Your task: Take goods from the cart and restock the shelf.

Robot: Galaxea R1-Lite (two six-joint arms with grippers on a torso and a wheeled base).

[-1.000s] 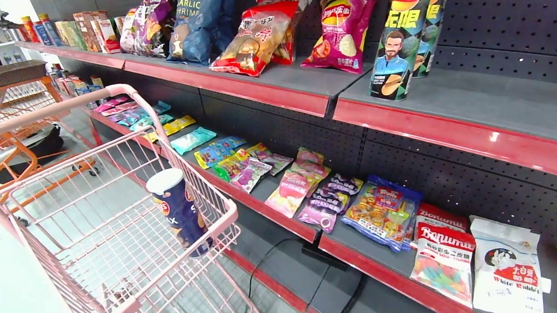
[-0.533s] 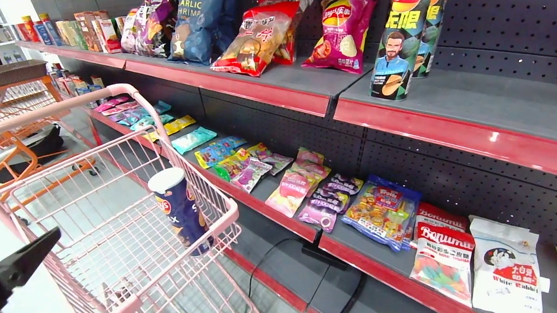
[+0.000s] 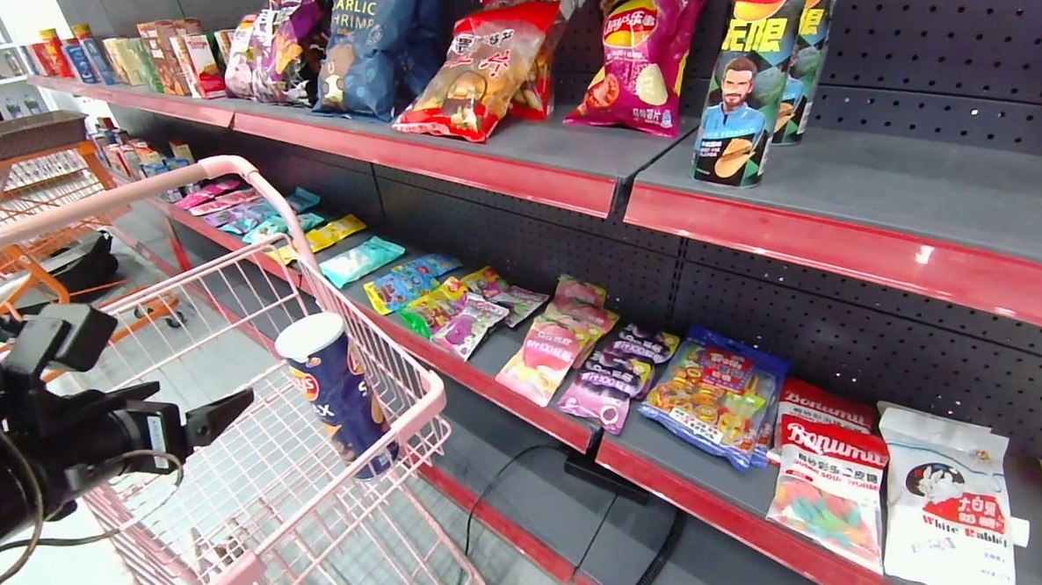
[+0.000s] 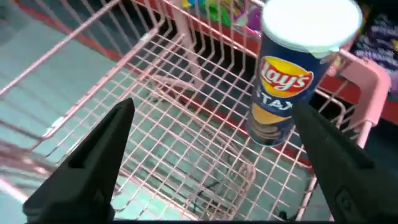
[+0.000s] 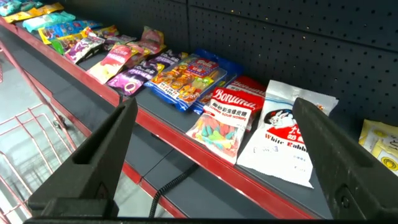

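A: Starting at the left, we find the left gripper (image 4: 211, 115) over the pink cart (image 3: 217, 169), its fingers wide apart and holding nothing.

B: The left wrist view adds a look down at a slant. We see the chips can (image 4: 292, 74) with its white lid up, just beyond the gap between the fingers and untouched.

A: The head view gives us the lean instead — the can tilts against the cart's wire side, in the corner nearest the shelf (image 3: 515, 165).

B: Further right, the head view shows us the upper board, with chip bags lying back and a tall green can (image 3: 745, 80) standing upright.

A: The right wrist view shows the right gripper (image 5: 211, 109), its fingers spread and empty. Beyond it on the lower board lie a red candy bag (image 5: 227, 118) and a white candy bag (image 5: 283, 143), side by side.

B: And against the earlier frames?

A: A second ago we had barely a sliver of the left arm at the lower-left edge. Half a second ago one finger poked in there. Now the arm sits lower and closer to the can. Can and cart have not shifted.
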